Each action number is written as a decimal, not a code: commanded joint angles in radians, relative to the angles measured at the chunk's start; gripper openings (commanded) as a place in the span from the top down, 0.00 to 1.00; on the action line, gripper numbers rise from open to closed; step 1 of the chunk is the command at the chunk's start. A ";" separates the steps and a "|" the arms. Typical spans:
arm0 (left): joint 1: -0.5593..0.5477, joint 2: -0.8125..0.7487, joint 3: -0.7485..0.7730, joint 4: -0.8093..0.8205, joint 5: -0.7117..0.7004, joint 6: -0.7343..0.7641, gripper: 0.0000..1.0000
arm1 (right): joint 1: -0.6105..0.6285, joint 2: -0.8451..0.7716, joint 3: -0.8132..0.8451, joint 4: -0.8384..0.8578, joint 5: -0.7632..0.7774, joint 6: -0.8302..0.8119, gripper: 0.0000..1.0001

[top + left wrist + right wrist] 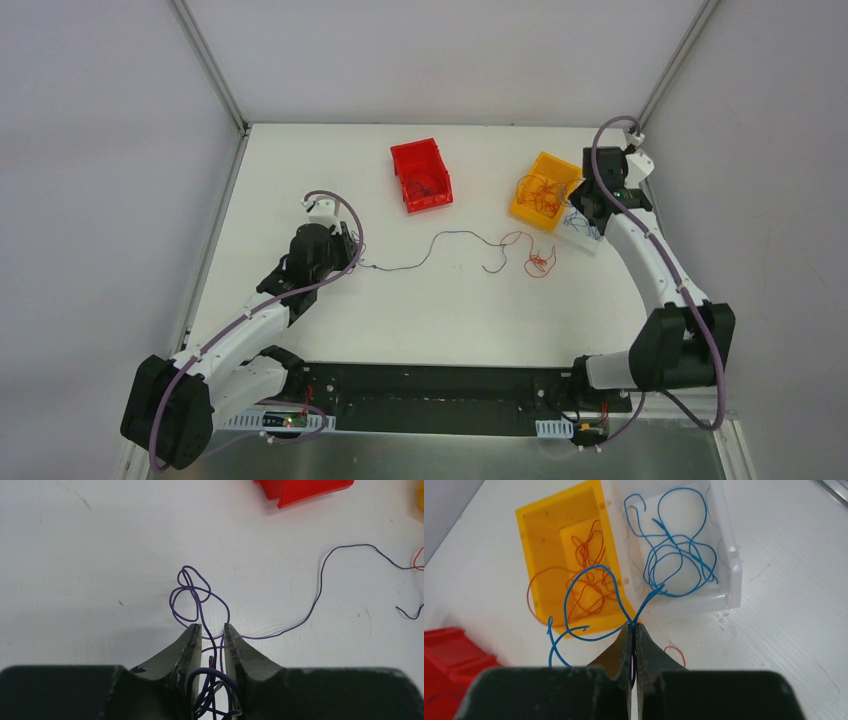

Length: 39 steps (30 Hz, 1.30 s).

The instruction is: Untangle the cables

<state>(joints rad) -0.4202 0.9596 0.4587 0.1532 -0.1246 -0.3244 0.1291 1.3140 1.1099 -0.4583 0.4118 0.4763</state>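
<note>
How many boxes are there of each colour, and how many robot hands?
Red box: 1
Yellow box: 1
Clear box: 1
Robot hands: 2, the left hand on the purple cable, the right hand on the blue cable
Total: 5
</note>
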 commanded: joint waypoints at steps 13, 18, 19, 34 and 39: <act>-0.006 -0.044 -0.002 0.028 -0.005 0.008 0.76 | -0.148 0.453 0.342 -0.105 0.273 0.142 1.00; -0.006 -0.035 0.000 0.029 0.003 0.008 0.78 | -0.157 0.525 0.394 -0.165 0.223 0.154 0.17; -0.006 -0.033 0.001 0.029 0.007 0.007 0.78 | -0.159 0.526 0.402 -0.179 0.211 0.154 0.14; -0.006 -0.030 0.003 0.035 0.042 0.009 0.76 | -0.010 0.089 0.062 0.052 -0.188 -0.085 0.04; -0.006 -0.023 0.003 0.039 0.051 0.007 0.76 | 0.125 0.034 -0.053 0.048 -0.235 -0.108 0.01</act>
<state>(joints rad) -0.4198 0.9367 0.4587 0.1532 -0.0952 -0.3244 0.1761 1.3697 1.1282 -0.4274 0.2646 0.4259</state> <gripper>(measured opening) 0.240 0.982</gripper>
